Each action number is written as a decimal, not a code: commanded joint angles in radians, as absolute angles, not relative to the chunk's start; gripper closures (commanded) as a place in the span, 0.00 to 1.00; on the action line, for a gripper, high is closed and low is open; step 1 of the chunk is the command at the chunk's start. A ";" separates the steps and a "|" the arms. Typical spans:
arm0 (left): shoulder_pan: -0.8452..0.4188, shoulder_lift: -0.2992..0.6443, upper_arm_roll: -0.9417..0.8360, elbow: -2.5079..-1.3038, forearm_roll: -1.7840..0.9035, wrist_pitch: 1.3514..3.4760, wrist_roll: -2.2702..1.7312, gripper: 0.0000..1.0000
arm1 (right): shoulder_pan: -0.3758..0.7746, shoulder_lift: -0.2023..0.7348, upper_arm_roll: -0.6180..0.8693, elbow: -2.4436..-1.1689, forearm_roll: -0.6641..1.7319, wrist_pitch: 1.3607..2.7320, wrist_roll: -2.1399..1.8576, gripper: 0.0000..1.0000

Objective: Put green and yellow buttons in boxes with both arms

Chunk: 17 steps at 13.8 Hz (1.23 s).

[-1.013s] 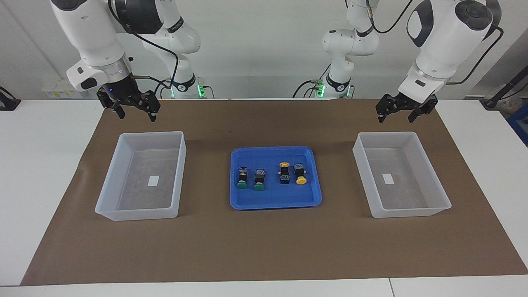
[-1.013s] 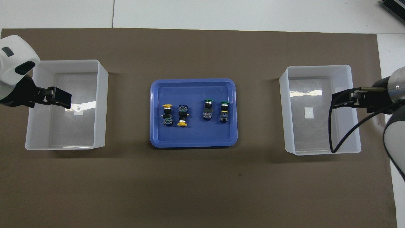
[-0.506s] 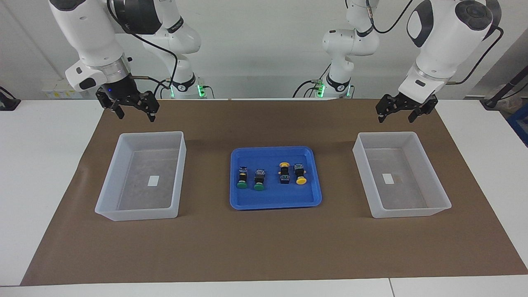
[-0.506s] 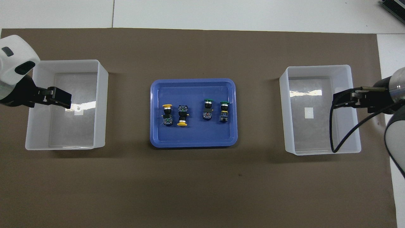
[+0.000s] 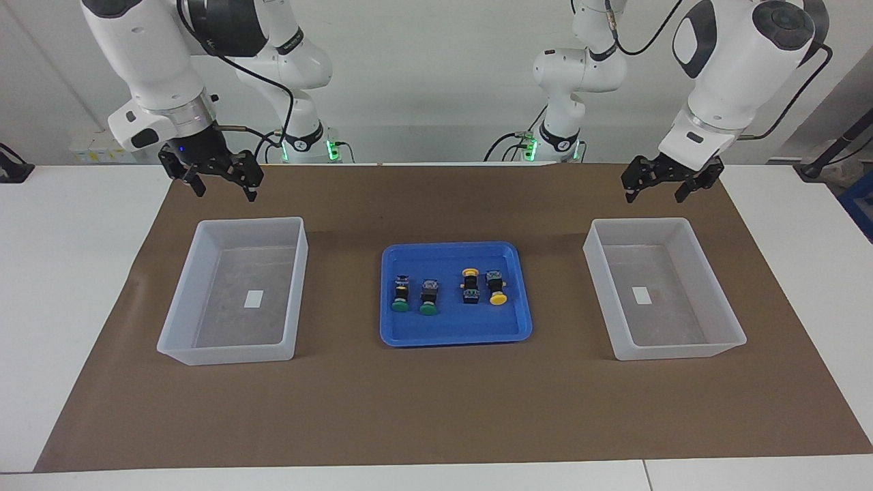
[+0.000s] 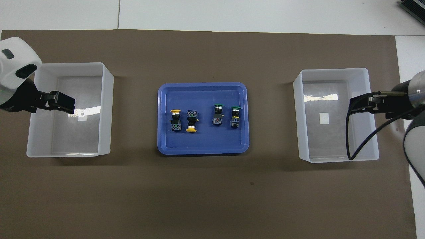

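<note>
Both pairs of jaws stand spread wide with nothing between them: my left gripper (image 5: 651, 185) hangs in the air at the left arm's end of the bench, above the clear box (image 5: 709, 349) there, and my right gripper (image 5: 219, 184) hangs likewise above the other clear box (image 5: 204, 353). All four buttons lie in a row on the blue tray (image 5: 409, 337) midway between the boxes, so no pick has begun. Each button lies on its side with its long axis running toward and away from me. The two green buttons (image 5: 414, 296), on the right arm's side of the tray, point their caps away from me; of the two yellow buttons (image 5: 483, 287), the one beside the greens points its cap toward me and the outer one points its cap away. To do this well I judge each arm should take its own nearest outer button first, come straight down over the black body, not the round cap, and close across the short width, keeping clear of the close neighbour.
</note>
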<state>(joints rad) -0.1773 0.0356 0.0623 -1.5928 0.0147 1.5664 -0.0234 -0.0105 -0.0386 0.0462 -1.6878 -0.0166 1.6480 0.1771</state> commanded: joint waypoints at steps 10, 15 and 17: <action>-0.172 0.014 0.060 -1.623 0.023 1.585 -0.023 0.00 | -0.008 -0.052 0.052 -1.726 -0.011 1.718 0.199 0.00; -0.172 0.014 0.060 -1.623 0.023 1.583 -0.023 0.00 | 0.066 -0.025 0.055 -1.772 -0.020 1.834 0.271 0.00; -0.172 0.014 0.060 -1.623 0.023 1.585 -0.023 0.00 | 0.112 0.004 0.054 -1.785 -0.029 1.870 0.314 0.00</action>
